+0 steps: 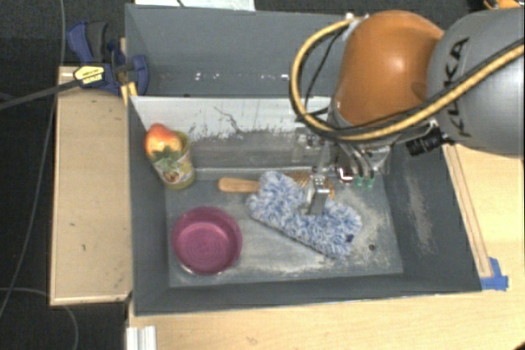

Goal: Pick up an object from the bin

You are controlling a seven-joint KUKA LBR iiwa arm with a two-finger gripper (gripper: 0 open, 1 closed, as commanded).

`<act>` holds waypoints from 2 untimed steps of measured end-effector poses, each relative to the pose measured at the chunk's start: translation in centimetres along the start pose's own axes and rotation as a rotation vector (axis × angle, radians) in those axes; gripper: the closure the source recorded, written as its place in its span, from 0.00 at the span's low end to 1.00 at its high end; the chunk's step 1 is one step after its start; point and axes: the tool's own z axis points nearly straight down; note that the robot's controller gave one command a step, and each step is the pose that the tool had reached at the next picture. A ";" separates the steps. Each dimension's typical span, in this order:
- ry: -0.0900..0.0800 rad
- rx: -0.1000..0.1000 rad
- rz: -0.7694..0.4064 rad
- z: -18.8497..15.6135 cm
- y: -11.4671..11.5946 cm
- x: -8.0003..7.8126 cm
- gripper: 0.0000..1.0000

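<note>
Hanging low over the blue shaggy duster (pixel 305 219) in the middle of the bin (pixel 246 53), my gripper (pixel 318 199) meets its pile; spread or pressed together, I cannot tell. A purple bowl (pixel 207 239) sits to the duster's left.

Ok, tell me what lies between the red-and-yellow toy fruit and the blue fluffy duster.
In the camera view, a short tan wooden handle lies between the red-and-yellow toy fruit and the blue fluffy duster, its right end reaching the duster.
</note>
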 end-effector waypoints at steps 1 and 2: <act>0.004 -0.001 -0.034 -0.5 0.3 0.9 0.00; 0.002 -0.002 -0.354 8.0 -2.6 3.1 0.00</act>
